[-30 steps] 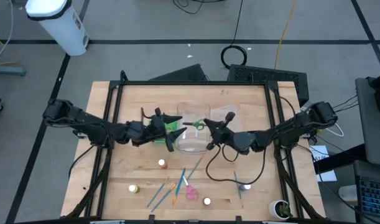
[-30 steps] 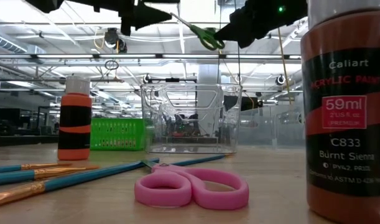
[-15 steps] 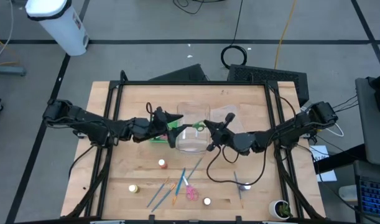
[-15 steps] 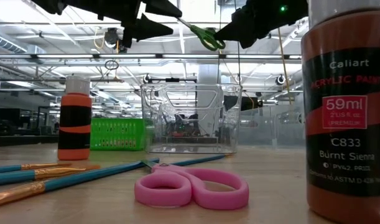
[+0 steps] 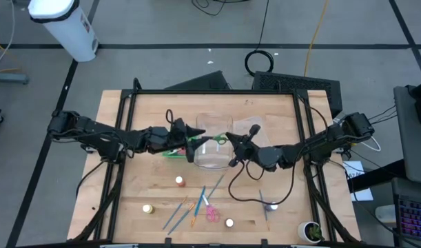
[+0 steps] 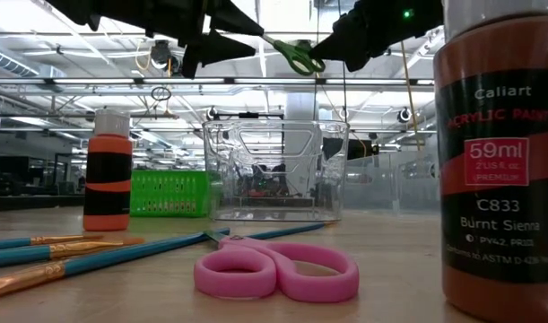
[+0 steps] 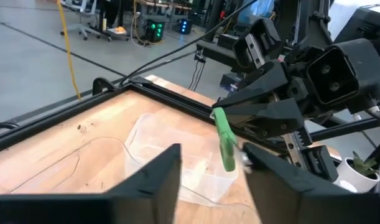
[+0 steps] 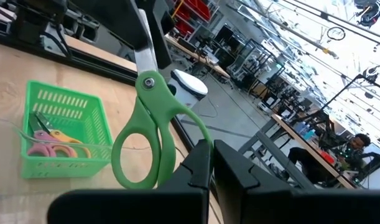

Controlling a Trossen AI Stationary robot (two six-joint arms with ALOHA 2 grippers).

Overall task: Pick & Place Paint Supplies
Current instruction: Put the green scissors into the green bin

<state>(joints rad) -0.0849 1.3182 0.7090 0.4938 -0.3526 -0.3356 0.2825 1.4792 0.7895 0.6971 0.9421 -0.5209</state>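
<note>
Right pincer point(image 5: 227, 140) is clamped on the green-handled scissors point(image 5: 218, 140), held in the air at frame centre above the clear bin point(image 5: 211, 153). Left pincer point(image 5: 193, 139) is partly open and closing, fingers flanking the blade end. Risk: if the right lets go before the left closes, the scissors fall into the clear bin, not the green basket point(image 8: 62, 130). A grip on the thin blade could also slip.

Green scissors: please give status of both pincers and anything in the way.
Right pincer shut on green scissors, held above clear bin. Left pincer open, facing the blades. Nothing between them.
</note>
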